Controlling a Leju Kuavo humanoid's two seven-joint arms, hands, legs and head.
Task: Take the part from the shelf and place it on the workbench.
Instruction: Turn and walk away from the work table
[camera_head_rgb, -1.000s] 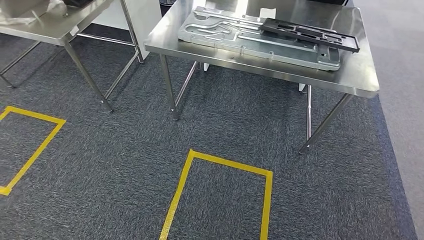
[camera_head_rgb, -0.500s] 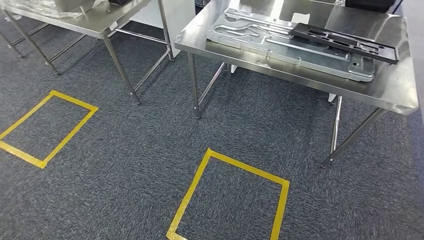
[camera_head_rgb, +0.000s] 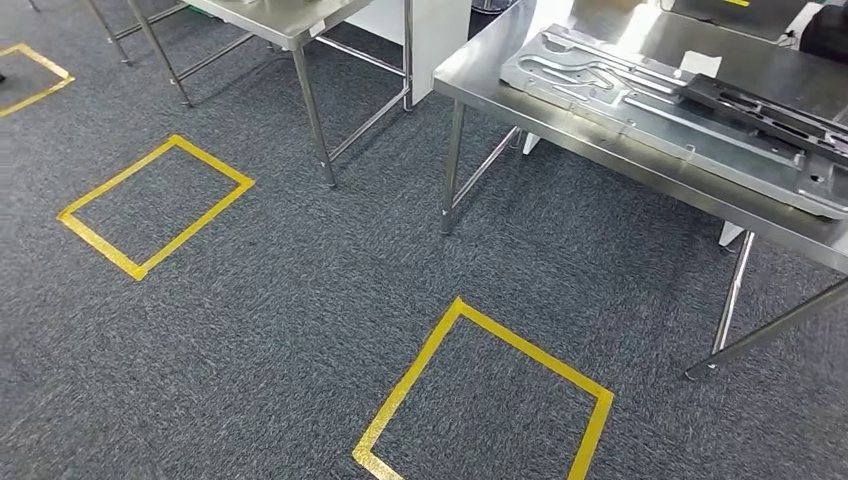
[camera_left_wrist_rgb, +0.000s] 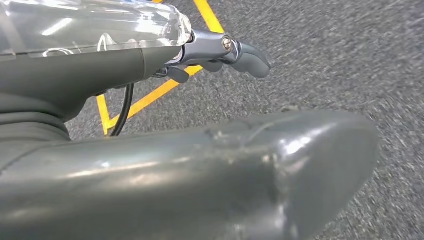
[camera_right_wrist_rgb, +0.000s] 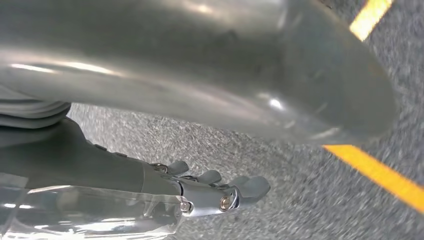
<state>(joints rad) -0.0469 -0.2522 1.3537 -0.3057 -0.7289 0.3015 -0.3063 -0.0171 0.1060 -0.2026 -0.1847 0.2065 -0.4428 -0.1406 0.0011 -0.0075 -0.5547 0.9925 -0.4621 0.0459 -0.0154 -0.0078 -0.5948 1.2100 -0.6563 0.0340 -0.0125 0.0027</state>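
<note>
A dark grey speckled carpet (camera_head_rgb: 260, 300) covers the floor across the head view, marked with yellow tape rectangles: one outline (camera_head_rgb: 485, 400) lies near the lower middle, another (camera_head_rgb: 155, 205) sits to the left, and a corner of a third (camera_head_rgb: 35, 75) shows at the upper left edge. At the upper right stands a stainless steel desk (camera_head_rgb: 620, 150) on thin metal legs, its top reflecting the room light. On that desk lies a large flat silver metal plate (camera_head_rgb: 660, 110) with raised channels, and a long black part (camera_head_rgb: 770, 110) rests on top of the plate toward its right end. A second steel desk (camera_head_rgb: 290, 20) stands at the upper middle-left, with a white panel (camera_head_rgb: 435, 40) between the two desks. In the left wrist view, the left robot hand (camera_left_wrist_rgb: 225, 52) hangs above the carpet near a yellow tape line (camera_left_wrist_rgb: 150, 97); its dark fingers are loosely extended and hold nothing. In the right wrist view, the right robot hand (camera_right_wrist_rgb: 220, 192) likewise hangs over the carpet beside a yellow tape strip (camera_right_wrist_rgb: 380, 172), its fingers apart and grasping nothing. The carpet in both wrist views is blurred.
</note>
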